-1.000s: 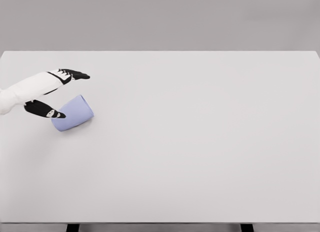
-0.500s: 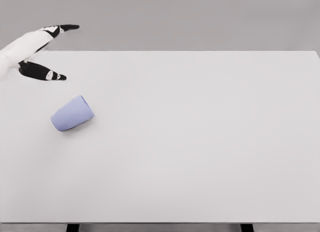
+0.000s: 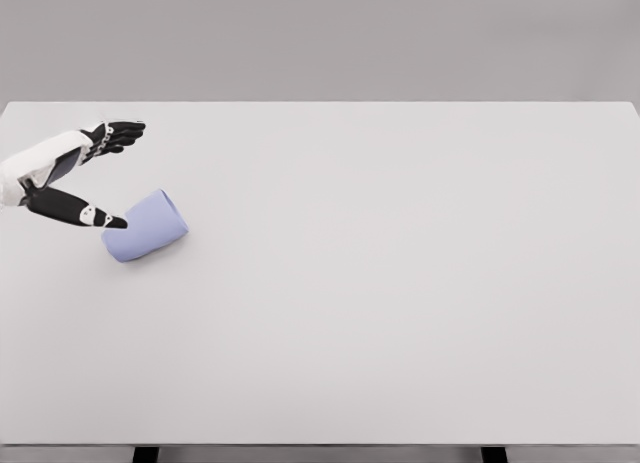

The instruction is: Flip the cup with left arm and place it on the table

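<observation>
White table [image 3: 400,283], pale lavender cup [image 3: 146,226] on its side, left hand [image 3: 72,173] spread wide alongside.

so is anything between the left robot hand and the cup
Nothing visible. The left robot hand is open right beside the cup, which lies on its side on the table; its thumb tip reaches the cup's near end with no other object between them.

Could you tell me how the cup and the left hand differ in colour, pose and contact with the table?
The cup is plain pale lavender; the left hand is black with white segments. The cup lies on its side on the table, while the left hand hovers with fingers spread, holding nothing. The cup is one smooth tapered form; the left hand is jointed. Both sit at the table's left side.
</observation>
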